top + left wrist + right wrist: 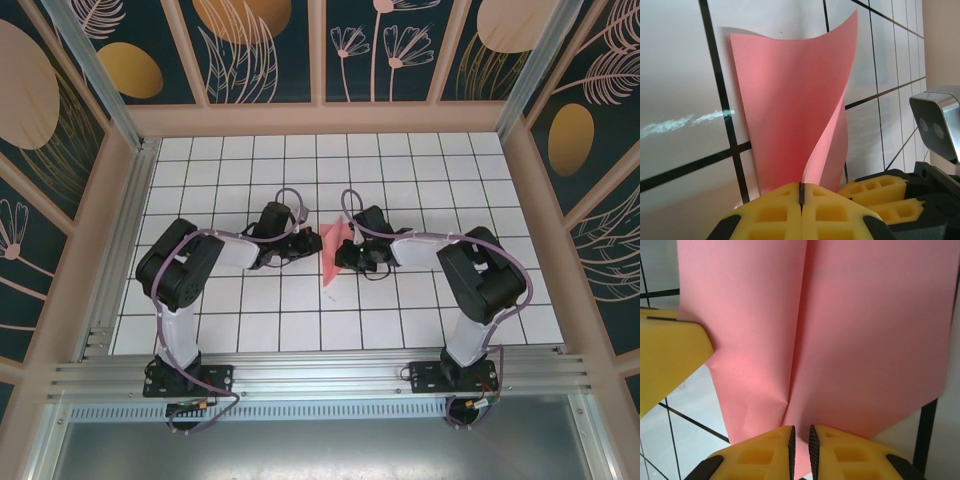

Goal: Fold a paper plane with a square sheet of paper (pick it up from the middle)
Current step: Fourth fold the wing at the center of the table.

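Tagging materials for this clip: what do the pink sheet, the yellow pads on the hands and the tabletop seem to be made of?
Pink sheet: thin matte paper; it curls freely and holds a sharp crease.
Yellow pads: probably moulded plastic or rubber, matte, with recessed square pockets.
Tabletop: smooth white surface with dark grid lines and a faint sheen; the actual material is unclear.

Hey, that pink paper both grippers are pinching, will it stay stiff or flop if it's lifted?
Likely floppy: the pink paper curls over above the left gripper. Probably very light, since it looks so thin. It seems to crease easily, judging by the wrinkles near the right gripper.
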Tool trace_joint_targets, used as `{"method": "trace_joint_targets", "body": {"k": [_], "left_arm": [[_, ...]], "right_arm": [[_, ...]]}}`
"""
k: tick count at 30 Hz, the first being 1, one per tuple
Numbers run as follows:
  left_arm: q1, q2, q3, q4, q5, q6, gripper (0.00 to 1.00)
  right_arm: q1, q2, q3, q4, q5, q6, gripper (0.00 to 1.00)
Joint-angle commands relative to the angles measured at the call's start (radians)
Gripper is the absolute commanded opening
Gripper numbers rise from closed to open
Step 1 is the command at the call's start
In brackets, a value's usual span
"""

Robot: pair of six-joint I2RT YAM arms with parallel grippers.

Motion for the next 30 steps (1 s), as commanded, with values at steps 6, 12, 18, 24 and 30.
{"method": "trace_joint_targets", "body": {"k": [6, 12, 18, 24, 30], "left_arm": [[0.006, 0.048, 0.073, -0.154, -0.05, 0.13, 0.0], [0.004, 0.056, 0.104, -0.156, -0.046, 0.137, 0.0], [0.006, 0.064, 0.12, -0.161, -0.055, 0.143, 0.0], [0.005, 0.07, 0.107, -0.124, -0.027, 0.135, 0.0], [0.004, 0.08, 0.11, -0.118, -0.018, 0.139, 0.0]], "right_arm": [[0.007, 0.052, 0.006, -0.127, 0.107, -0.054, 0.21], [0.01, 0.055, 0.004, -0.126, 0.112, -0.061, 0.21], [0.013, 0.061, 0.003, -0.119, 0.104, -0.066, 0.21], [0.014, 0.064, 0.003, -0.116, 0.108, -0.066, 0.21], [0.013, 0.067, 0.003, -0.111, 0.104, -0.063, 0.21]]}}
